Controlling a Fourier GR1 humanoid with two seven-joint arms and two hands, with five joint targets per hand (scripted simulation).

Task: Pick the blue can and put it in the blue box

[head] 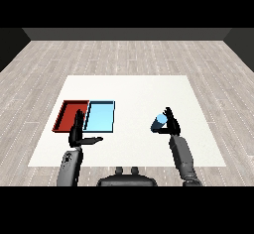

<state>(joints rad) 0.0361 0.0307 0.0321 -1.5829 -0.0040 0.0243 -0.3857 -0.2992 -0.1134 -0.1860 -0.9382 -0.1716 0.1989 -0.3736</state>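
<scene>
The blue can (158,123) is right of the table's middle, upright, with its light top facing up. My right hand (172,123) is against the can's right side, fingers reaching up behind it and not clearly curled round it. The light blue tray (100,116) lies at the left, beside the red tray (71,115). My left hand (78,134) hovers just in front of the two trays, fingers straight up and thumb out to the right, holding nothing.
The white table (129,91) stretches wide behind the trays and the can. A grey plank floor surrounds it. Both forearms come in from the lower corners.
</scene>
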